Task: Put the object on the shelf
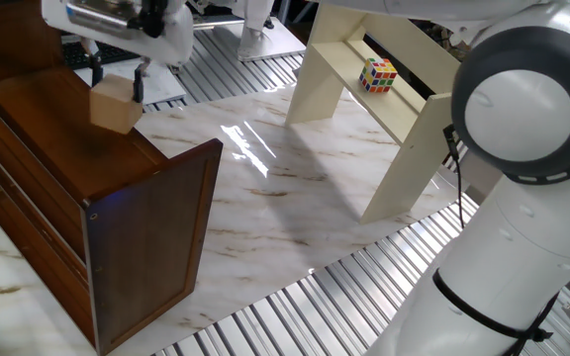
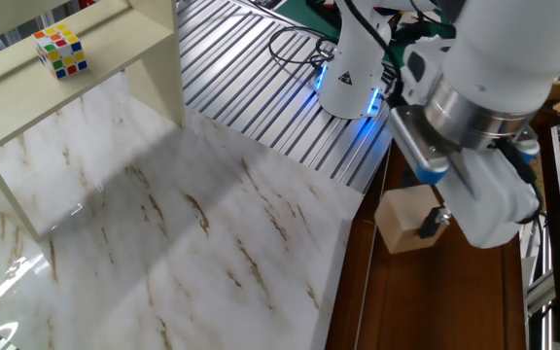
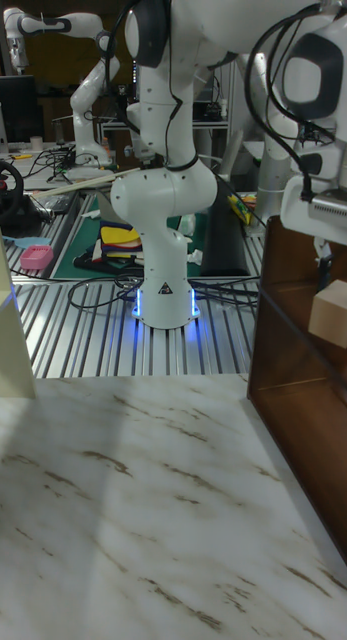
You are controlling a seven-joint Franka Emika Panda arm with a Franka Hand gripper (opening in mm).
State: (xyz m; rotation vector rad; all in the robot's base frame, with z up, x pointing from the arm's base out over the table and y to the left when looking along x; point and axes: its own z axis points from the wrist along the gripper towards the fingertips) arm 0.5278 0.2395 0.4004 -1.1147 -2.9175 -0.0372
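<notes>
One wooden cube (image 1: 116, 107) held above the top of the brown shelf (image 1: 67, 138).

The gripper (image 2: 426, 212) is closed on the cube, which hangs over the shelf's flat top near its table-side edge. One arm reaches in from above, wrist pointing downward. On the marble table (image 1: 295, 218) stands one cream slanted shelf (image 1: 384, 94) carrying one Rubik's cube (image 1: 378, 74).
</notes>
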